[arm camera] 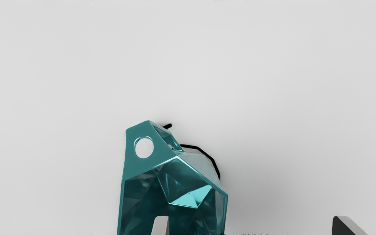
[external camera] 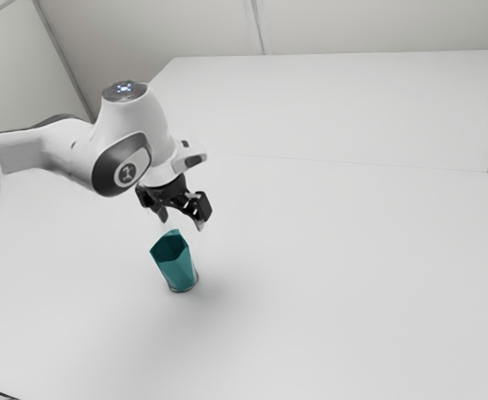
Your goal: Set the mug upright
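Teal, faceted, shiny mug [external camera: 176, 265] w/ dark base edge is on the plain white table [external camera: 352, 267] in the exterior view. Its base is down on the table, its open mouth is up & inclines a bit to the exterior view's left; if this is a real tilt or only the angle of view, I cannot tell. The white, jointed robot arm [external camera: 131, 142] comes from the exterior view's left. Its black two-finger gripper [external camera: 181, 220] is pointed down, just above the mug, w/ its jaws apart & w/o the mug clamped btwn them. Behind the table is a pale wall [external camera: 161, 25].

In the wrist view, the mug is seen from above, into its dark teal inside w/ angular facets. The teal handle w/ round hole [arm camera: 157, 143] is on its side, & a thin black base edge [arm camera: 216, 164] is visible beyond the rim. The jaws are wide apart here also: one finger [arm camera: 160, 226] is over the mouth, the other over bare table. Contact btwn finger & mug: cannot tell.
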